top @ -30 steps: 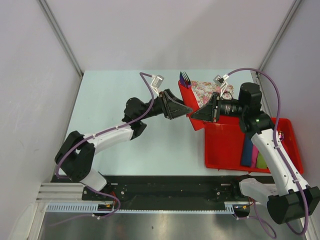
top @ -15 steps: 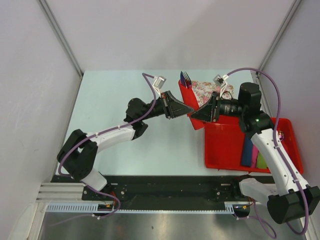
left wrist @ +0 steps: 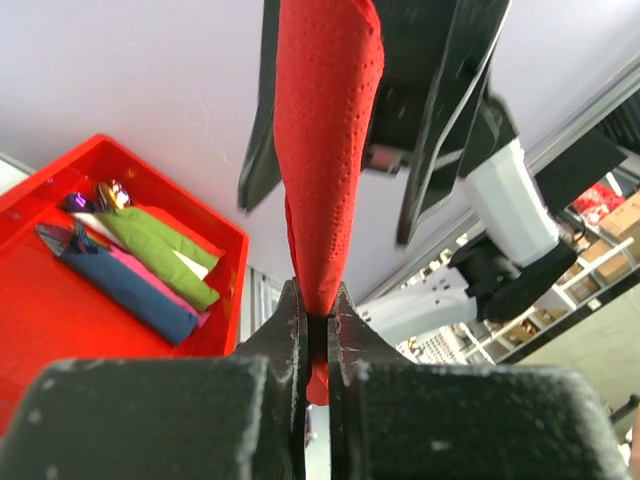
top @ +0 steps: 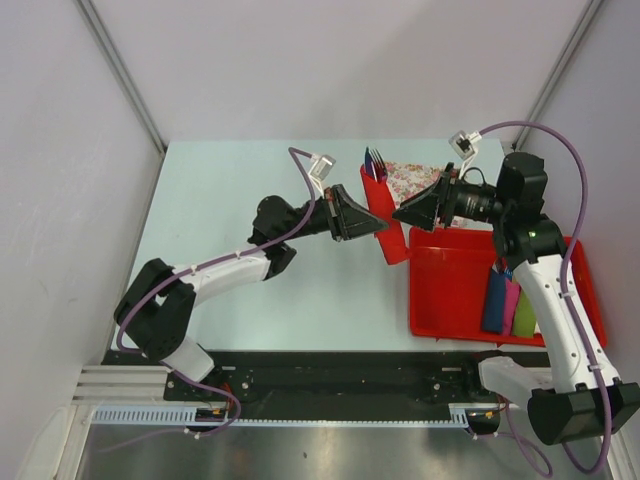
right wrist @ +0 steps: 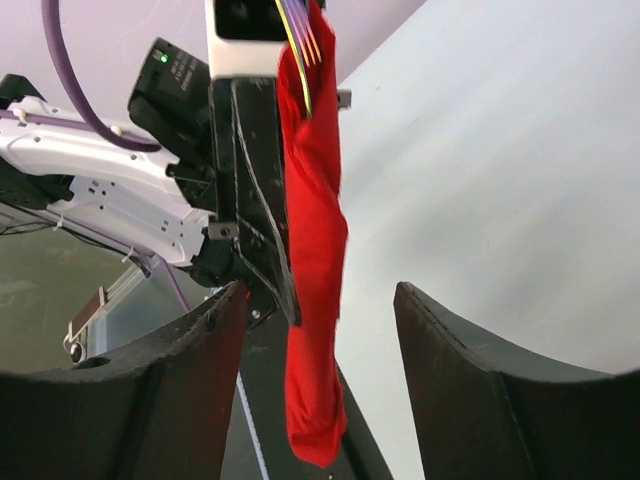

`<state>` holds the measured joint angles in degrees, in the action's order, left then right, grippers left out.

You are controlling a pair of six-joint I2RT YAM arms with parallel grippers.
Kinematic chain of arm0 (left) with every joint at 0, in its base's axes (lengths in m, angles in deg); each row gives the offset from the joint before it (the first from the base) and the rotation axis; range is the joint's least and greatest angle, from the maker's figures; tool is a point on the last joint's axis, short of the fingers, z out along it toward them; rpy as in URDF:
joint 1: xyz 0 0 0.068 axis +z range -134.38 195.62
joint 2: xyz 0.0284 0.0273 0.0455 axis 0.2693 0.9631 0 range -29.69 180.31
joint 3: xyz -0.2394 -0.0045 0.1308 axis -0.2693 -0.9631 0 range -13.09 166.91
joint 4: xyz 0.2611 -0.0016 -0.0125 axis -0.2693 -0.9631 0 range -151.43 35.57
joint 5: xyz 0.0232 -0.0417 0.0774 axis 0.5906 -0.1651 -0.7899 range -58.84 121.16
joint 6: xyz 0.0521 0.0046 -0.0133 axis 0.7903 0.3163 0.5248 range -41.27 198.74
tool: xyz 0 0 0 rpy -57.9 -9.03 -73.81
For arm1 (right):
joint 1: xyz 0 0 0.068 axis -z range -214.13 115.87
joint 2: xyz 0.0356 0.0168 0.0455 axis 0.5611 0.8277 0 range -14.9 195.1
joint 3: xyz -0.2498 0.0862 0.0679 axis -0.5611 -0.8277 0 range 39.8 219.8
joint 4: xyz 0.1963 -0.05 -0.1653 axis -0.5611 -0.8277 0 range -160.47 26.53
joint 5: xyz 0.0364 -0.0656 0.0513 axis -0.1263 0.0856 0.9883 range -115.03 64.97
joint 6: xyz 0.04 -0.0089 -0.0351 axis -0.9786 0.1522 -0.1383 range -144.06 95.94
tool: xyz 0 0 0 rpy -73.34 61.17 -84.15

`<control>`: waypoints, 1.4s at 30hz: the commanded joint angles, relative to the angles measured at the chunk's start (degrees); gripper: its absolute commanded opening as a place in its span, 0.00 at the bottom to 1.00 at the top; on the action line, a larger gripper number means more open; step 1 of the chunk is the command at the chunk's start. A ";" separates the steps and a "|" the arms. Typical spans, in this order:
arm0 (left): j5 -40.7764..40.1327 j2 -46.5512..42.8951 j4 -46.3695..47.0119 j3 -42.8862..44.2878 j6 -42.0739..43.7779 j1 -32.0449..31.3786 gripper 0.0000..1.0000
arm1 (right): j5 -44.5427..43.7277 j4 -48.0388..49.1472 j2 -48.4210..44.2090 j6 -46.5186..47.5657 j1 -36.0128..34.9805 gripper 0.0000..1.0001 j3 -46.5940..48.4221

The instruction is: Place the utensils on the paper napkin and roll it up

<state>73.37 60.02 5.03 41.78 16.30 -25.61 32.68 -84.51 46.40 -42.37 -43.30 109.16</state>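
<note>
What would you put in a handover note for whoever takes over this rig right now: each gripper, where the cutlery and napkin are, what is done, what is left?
Left gripper: shut on the lower end of the rolled red napkin, held off the table.
Right gripper: open, a finger on either side of the roll, not touching it.
Cutlery: inside the napkin, fork tines poking out of one end.
Done: cutlery wrapped and rolled.
Left: set the roll down, probably in the red tray beside the finished rolls.
</note>
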 commanded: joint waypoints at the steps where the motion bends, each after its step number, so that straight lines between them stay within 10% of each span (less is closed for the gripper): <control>1: 2.52 -1.21 -0.30 2.87 4.69 -1.39 0.00 | 1.61 1.88 1.71 -1.03 0.03 0.62 3.93; 17: 4.72 -0.50 -7.25 5.95 9.79 -2.80 0.00 | 2.49 -19.48 4.71 16.46 -1.55 0.51 7.98; 29: 5.25 0.55 -7.87 7.27 10.31 -3.85 0.00 | 4.69 -16.67 4.18 14.26 -1.47 0.00 6.58; 32: 5.16 0.64 -7.96 7.35 10.40 -3.77 0.00 | 4.16 -17.19 4.27 14.52 -1.12 0.00 6.40; 42: 3.84 -0.33 -8.92 5.51 10.23 -2.45 0.79 | 11.18 -23.25 6.81 18.12 7.93 0.00 4.82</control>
<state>77.83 61.07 -5.37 46.04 25.90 -28.67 38.80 -104.77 52.08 -26.61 -39.00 114.65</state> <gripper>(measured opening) 0.637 0.022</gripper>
